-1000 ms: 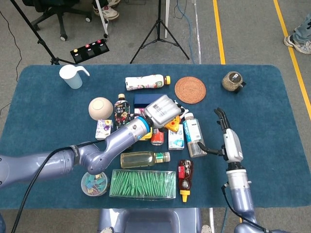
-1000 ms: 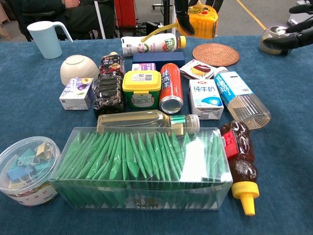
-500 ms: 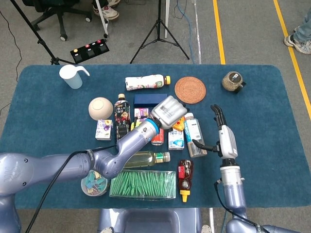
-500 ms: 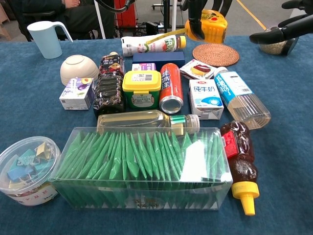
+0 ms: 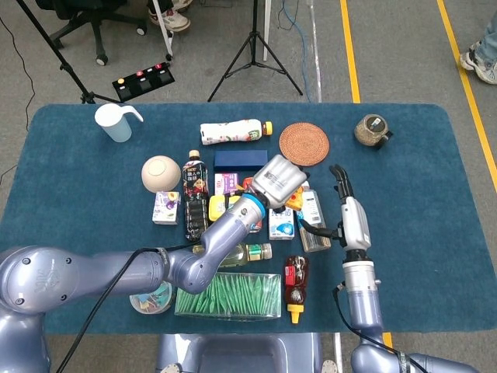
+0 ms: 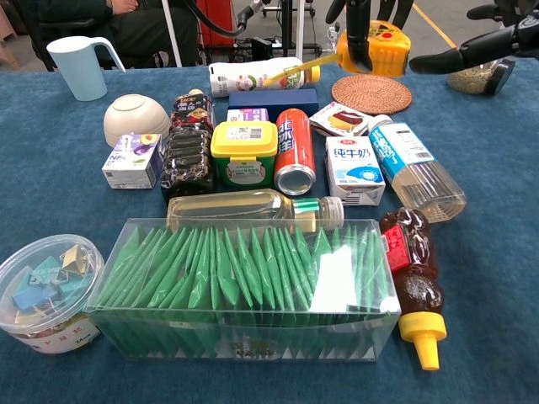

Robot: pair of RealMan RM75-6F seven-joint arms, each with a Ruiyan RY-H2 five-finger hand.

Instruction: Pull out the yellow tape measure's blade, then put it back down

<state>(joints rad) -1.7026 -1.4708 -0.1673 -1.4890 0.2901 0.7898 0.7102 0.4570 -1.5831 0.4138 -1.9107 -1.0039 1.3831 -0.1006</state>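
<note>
You held yellow tape measure point(image 6: 381, 47) aloft in left hand point(image 5: 279, 180), fingers wrapped round case, above milk carton and clear bottle. Blade point(image 6: 301, 68) partly out. Right hand point(image 5: 351, 220) empty, fingers extended. Advice: pinch blade tip, pull straight, keep case steady.

A clear box of green packets point(image 6: 244, 286) sits at the worktop's point(image 5: 435, 225) six o'clock edge, a tub of binder clips point(image 6: 46, 290) at its nine o'clock; a woven coaster point(image 5: 304, 144) lies toward twelve.

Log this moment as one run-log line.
left robot hand: holds yellow tape measure raised above table | blade: partly out | right robot hand: open, empty, beside it | put-down: not yet
</note>
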